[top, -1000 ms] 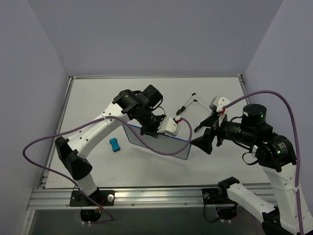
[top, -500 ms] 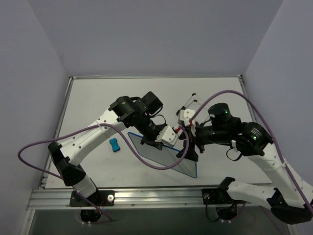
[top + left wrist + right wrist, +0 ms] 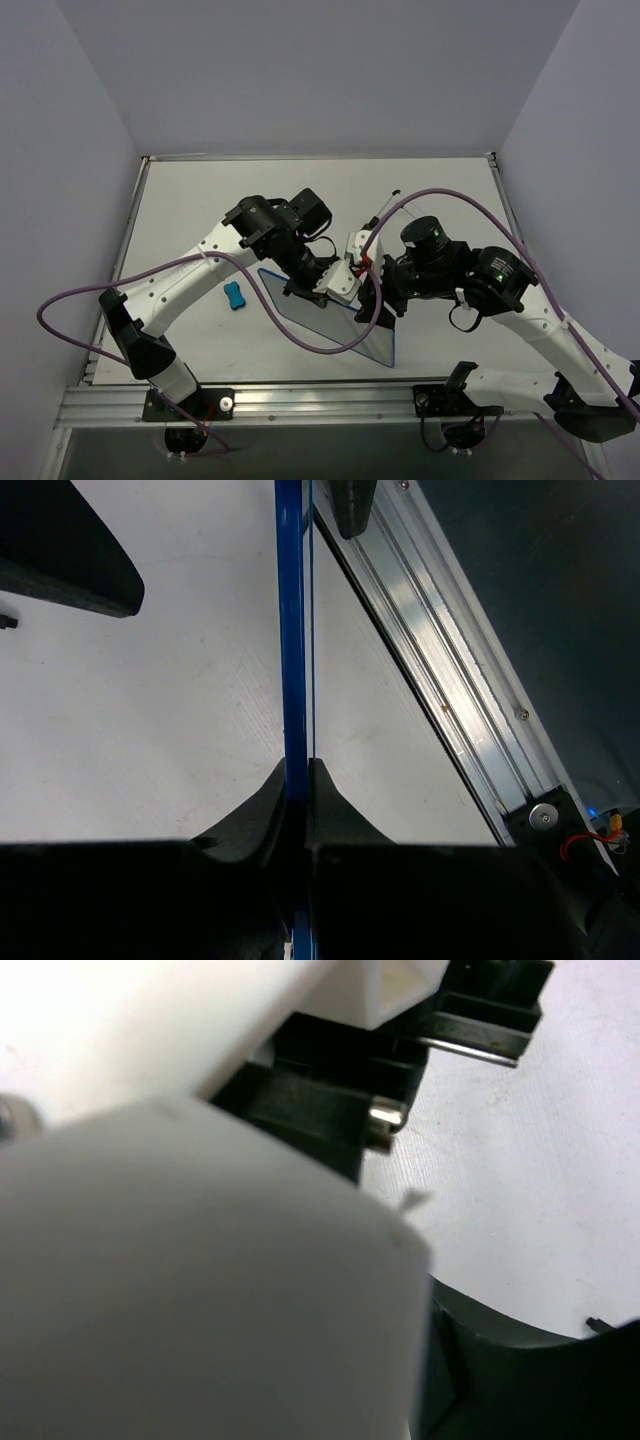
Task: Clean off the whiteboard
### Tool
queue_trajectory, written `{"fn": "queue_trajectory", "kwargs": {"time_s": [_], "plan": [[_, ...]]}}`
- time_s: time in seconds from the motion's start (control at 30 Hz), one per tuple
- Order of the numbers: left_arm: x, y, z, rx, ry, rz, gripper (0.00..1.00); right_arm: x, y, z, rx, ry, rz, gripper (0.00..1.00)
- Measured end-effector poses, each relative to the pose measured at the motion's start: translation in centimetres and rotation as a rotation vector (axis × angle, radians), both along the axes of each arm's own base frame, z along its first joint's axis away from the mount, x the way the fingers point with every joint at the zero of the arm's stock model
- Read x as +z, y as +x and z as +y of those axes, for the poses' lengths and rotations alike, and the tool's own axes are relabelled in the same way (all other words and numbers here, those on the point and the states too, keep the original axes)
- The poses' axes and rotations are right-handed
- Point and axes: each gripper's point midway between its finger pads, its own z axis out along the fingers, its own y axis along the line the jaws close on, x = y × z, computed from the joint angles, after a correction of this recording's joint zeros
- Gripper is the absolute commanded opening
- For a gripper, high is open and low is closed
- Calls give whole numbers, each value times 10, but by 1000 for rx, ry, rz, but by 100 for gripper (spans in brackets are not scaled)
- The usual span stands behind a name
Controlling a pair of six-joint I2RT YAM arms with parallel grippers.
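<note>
The whiteboard (image 3: pixel 345 325), blue-rimmed, hangs tilted above the table near the front middle. My left gripper (image 3: pixel 312 287) is shut on its upper rim. In the left wrist view the blue rim (image 3: pixel 292 630) runs edge-on, pinched between both black jaws. My right gripper (image 3: pixel 372 300) is at the board's right end. Its two dark fingers (image 3: pixel 60 560) show on either side of the rim with gaps, so it is open around the edge. The right wrist view is filled by a blurred white housing (image 3: pixel 200 1260), with one dark finger (image 3: pixel 530 1380) at the lower right.
A small blue eraser (image 3: pixel 235 295) lies on the table to the left of the board. A thin wire stand (image 3: pixel 385 207) lies behind the grippers. Purple cables (image 3: pixel 320 345) loop over the board. The aluminium front rail (image 3: pixel 440 680) runs close under it.
The right arm has swung left to the board's right end, and its fingers have narrowed around the rim. The left arm drew the board nearer the front and tilted it.
</note>
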Motion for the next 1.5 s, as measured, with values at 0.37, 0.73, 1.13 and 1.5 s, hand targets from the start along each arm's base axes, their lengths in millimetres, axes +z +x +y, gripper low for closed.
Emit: {"fn": "queue_trajectory", "kwargs": {"time_s": [0.37, 0.73, 1.13, 1.5], "plan": [[1, -1, -7, 15, -13, 16, 2, 7, -2, -20, -144, 75, -38, 49], [0, 1, -10, 21, -11, 34, 2, 9, -3, -26, -208, 118, -30, 45], [16, 7, -14, 12, -85, 39, 2, 36, -9, -39, -305, 325, -63, 68], [84, 22, -26, -4, -304, -24, 2, 31, -8, -26, -304, 361, -11, 54]]}}
